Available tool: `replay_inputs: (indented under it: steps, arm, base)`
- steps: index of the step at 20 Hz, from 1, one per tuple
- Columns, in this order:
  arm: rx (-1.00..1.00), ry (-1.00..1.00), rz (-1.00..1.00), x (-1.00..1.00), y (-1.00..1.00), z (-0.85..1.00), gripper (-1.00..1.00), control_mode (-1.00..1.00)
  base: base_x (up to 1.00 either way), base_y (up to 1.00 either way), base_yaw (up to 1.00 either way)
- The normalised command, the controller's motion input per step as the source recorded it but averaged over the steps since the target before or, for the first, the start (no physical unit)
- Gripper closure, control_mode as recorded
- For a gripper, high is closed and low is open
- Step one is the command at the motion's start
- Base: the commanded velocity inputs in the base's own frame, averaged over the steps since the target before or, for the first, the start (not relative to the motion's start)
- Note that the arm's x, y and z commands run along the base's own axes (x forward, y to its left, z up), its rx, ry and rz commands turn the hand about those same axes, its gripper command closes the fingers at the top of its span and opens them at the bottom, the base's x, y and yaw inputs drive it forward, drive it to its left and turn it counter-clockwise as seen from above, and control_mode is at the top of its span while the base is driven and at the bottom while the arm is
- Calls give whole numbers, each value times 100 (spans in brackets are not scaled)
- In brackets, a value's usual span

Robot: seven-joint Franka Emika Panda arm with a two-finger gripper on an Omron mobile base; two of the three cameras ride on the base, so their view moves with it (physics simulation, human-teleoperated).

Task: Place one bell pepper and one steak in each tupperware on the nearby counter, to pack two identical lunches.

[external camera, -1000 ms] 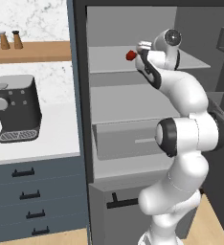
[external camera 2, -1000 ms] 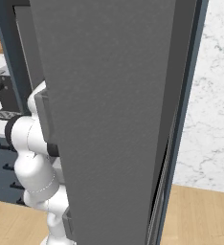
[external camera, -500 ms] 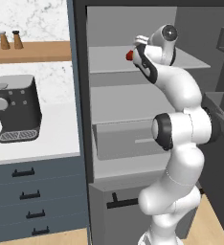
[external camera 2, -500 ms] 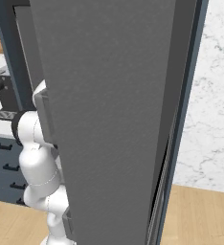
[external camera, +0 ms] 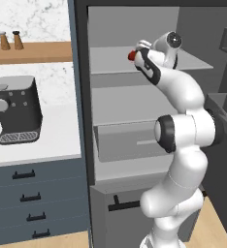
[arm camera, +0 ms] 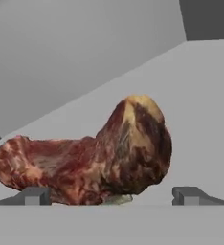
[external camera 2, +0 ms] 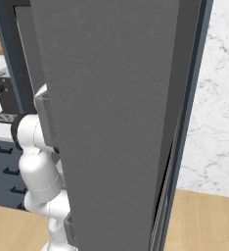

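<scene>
The steak (arm camera: 99, 158), a lumpy brown-red piece with a pale tan end, lies on a grey fridge shelf (arm camera: 200, 95) right in front of the hand. My gripper (arm camera: 113, 196) is open, with one fingertip on each side of the steak's near edge and neither touching it. In the left base view the arm reaches up to the top fridge shelf (external camera: 110, 60), and the gripper (external camera: 137, 54) meets a small red lump (external camera: 131, 56) there. Whether that lump is the steak or a bell pepper I cannot tell. The white counter (external camera: 42, 145) lies left of the fridge. The tupperware is out of view.
The open fridge door (external camera 2: 111, 98) stands close on the arm's right. A grey drawer (external camera: 130, 140) sits under the lower shelf. A dark coffee machine (external camera: 16, 114) stands on the counter, with a wooden shelf (external camera: 35, 51) of small bottles above it.
The arm has straightened upward and the hand has edged a little deeper and leftward along the top shelf. The jaws have stayed open.
</scene>
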Motion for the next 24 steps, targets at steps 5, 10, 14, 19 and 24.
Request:
replay_inputs:
  steps: [5,10,14,19,24]
  arm:
    - [15,0,-3,39,-15,-7,-100,-100]
    - [14,0,-6,50,-15,0,-100,-100]
    - [10,0,0,7,-5,-8,-100,-100]
    - [13,0,0,0,-8,-16,-100,-100]
    - [17,0,0,6,-20,-22,-100,-100]
  base:
    - [0,0,0]
    - [0,0,0]
    - [0,0,0]
    - [0,0,0]
    - [0,0,0]
